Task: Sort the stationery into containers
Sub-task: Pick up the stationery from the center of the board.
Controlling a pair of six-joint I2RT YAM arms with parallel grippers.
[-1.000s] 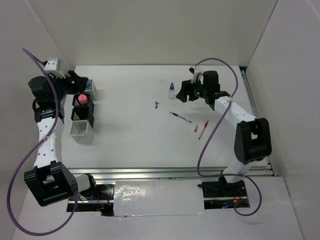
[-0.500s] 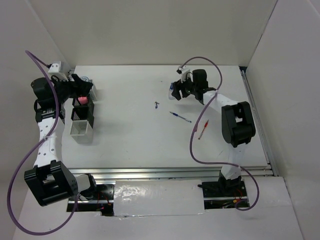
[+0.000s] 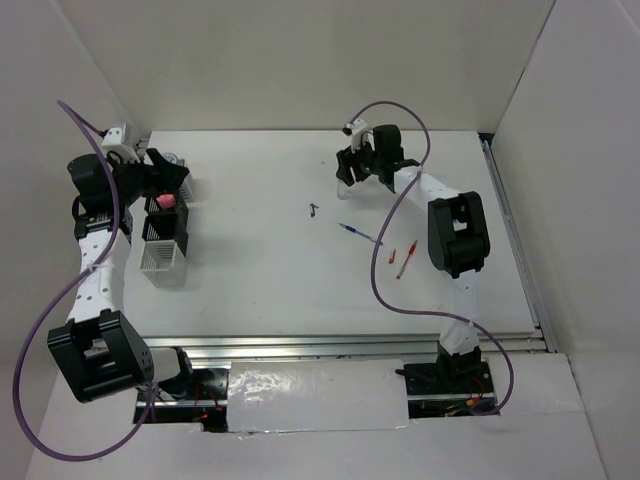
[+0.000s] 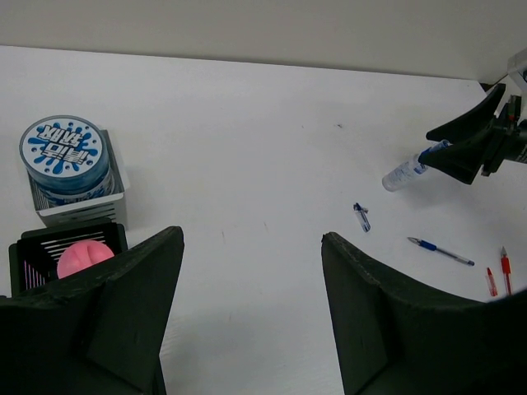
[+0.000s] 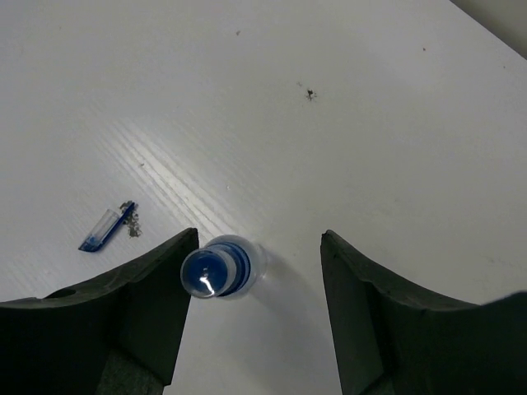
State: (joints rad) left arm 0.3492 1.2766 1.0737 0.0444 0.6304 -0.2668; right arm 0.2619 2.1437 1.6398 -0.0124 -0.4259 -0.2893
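The tiny blue-capped clear bottle (image 5: 221, 267) stands upright between the fingers of my right gripper (image 5: 259, 247). The gripper is open: the bottle sits against the left finger, and a wide gap remains on the right. From above, this gripper (image 3: 348, 170) covers most of the bottle at the table's far middle. My left gripper (image 4: 251, 239) is open and empty, hovering by the row of containers (image 3: 163, 262). A blue-white tin (image 4: 66, 152) fills a white slotted box (image 4: 78, 204). A pink block (image 4: 84, 257) lies in a black box (image 4: 25, 247).
A blue pen (image 3: 360, 234), a red pen (image 3: 406, 260) and a short red piece (image 3: 390, 255) lie on the table right of centre. A small blue scrap (image 3: 313, 209) lies near the middle. White walls close in the back and both sides.
My right arm has swung left and forward, bringing its open jaws down around the bottle, and they have narrowed a little. The left gripper has shifted only slightly by the containers.
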